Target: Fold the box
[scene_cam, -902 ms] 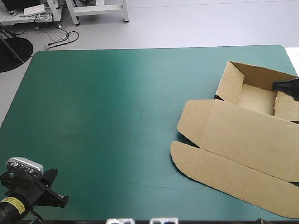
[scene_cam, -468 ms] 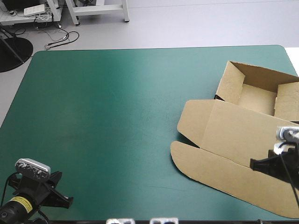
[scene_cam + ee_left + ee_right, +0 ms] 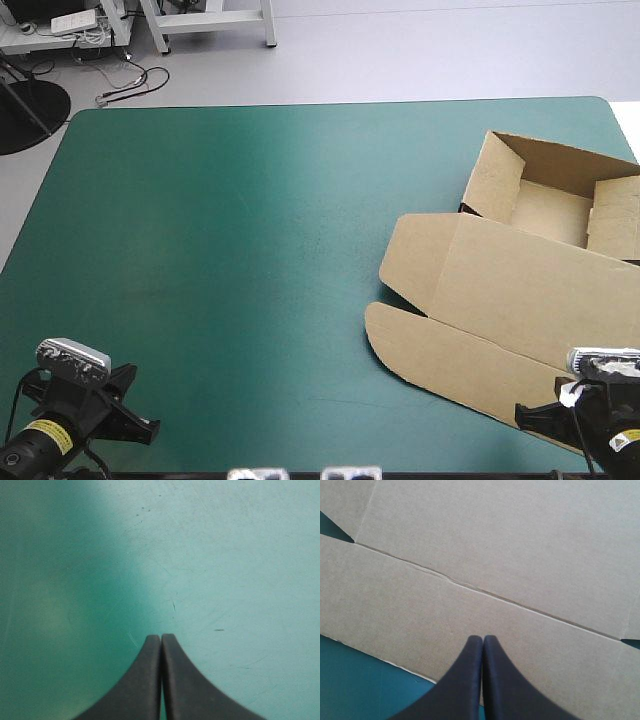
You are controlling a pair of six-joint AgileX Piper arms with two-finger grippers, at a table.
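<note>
Box at 3 o'clock, tray open, lid flat. Left gripper at 7, fingers together over cover; right gripper at 5, likewise, above lid.

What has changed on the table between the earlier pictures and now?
The right tool, shut, left the tray end of the box and drew back over the flat lid to its near flap. The left tool edged slightly rightward over the teal-green cover. Neither holds anything; the box lies as before.
</note>
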